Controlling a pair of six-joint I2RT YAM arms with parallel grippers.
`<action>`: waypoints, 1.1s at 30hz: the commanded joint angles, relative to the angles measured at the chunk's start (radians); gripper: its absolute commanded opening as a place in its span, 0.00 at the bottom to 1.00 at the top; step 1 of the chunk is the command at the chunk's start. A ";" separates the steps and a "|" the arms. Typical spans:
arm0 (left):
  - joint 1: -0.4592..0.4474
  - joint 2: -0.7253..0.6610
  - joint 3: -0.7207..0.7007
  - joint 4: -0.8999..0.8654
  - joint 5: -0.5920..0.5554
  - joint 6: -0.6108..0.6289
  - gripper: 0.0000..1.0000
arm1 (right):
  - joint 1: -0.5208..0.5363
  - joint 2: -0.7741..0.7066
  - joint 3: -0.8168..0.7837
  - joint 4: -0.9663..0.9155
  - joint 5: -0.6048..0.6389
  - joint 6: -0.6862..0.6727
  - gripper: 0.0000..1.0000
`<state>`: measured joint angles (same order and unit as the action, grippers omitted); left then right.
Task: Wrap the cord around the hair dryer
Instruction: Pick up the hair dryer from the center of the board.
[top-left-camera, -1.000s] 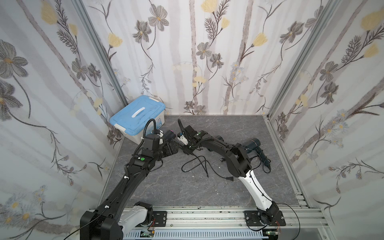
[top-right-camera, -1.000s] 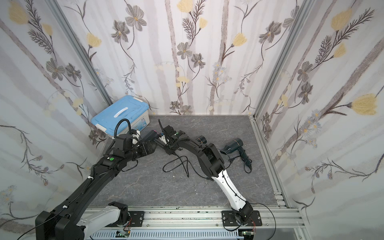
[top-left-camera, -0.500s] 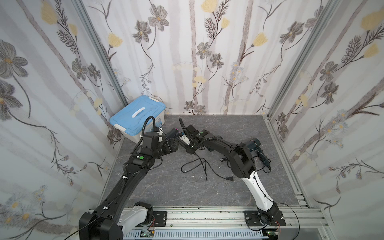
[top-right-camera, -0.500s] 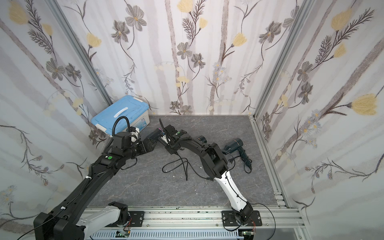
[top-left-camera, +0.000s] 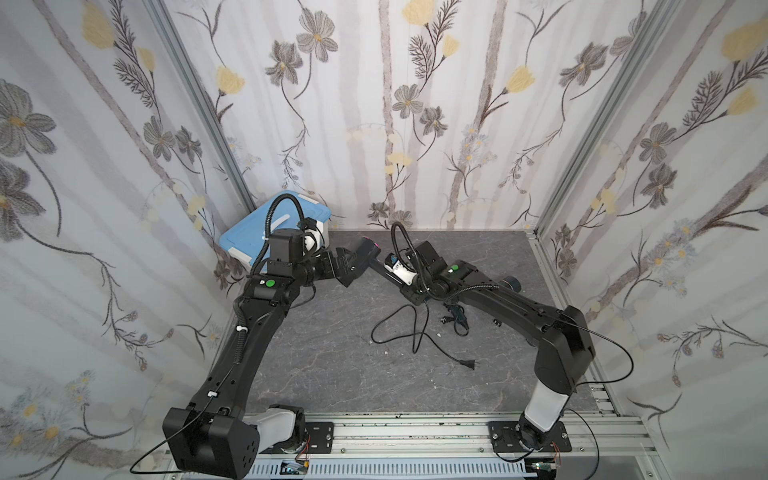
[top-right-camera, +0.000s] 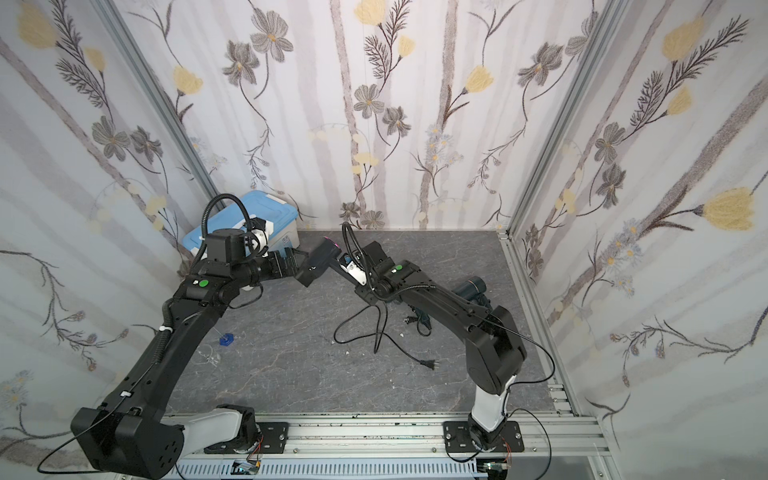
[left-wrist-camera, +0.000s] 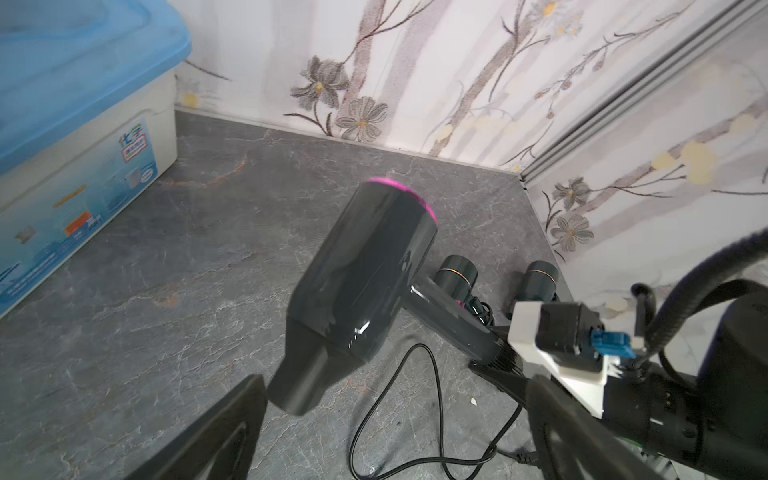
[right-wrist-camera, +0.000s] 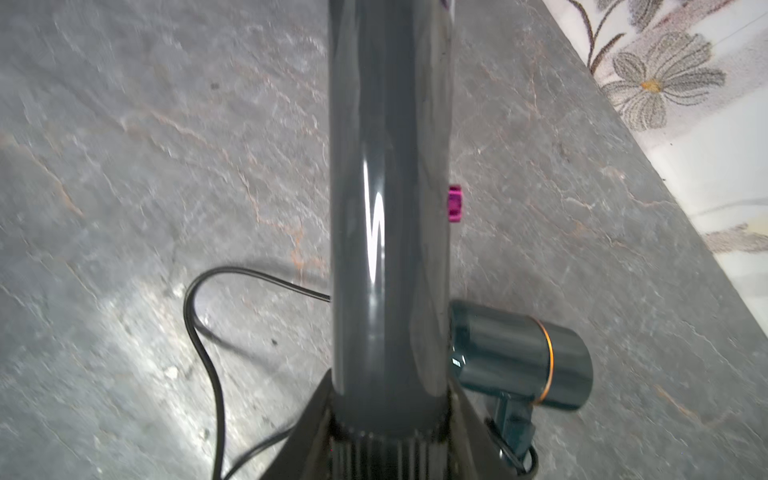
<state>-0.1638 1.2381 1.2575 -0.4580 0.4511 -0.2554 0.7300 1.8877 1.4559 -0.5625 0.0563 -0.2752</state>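
Grey hair dryer (left-wrist-camera: 365, 282) hangs above the table (top-left-camera: 324, 374), its handle pinched by the right gripper (right-wrist-camera: 390, 395). The left gripper (top-left-camera: 348, 269) is spread wide by the nozzle, seemingly not touching. Cord (top-left-camera: 415, 332) trails loose on the table.

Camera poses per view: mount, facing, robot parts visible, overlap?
Top views: high at front, looking down at table; left arm, right arm, left end effector, right end effector.
Left wrist: on left arm, facing hair dryer and back corner; own fingers.
Right wrist: on right arm, looking along hair dryer's handle; own fingers.
Shared by all: hair dryer, cord.
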 joint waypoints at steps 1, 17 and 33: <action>0.013 0.016 0.051 -0.071 0.156 0.124 1.00 | -0.008 -0.121 -0.139 0.157 0.034 -0.108 0.00; -0.002 0.171 0.168 -0.176 0.650 0.265 1.00 | -0.020 -0.486 -0.342 0.291 0.042 -0.339 0.00; -0.097 0.227 0.236 -0.241 0.642 0.317 1.00 | 0.028 -0.515 -0.324 0.347 0.045 -0.428 0.00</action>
<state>-0.2489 1.4609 1.4784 -0.6933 1.0637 0.0345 0.7502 1.3697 1.1191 -0.3538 0.1074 -0.6823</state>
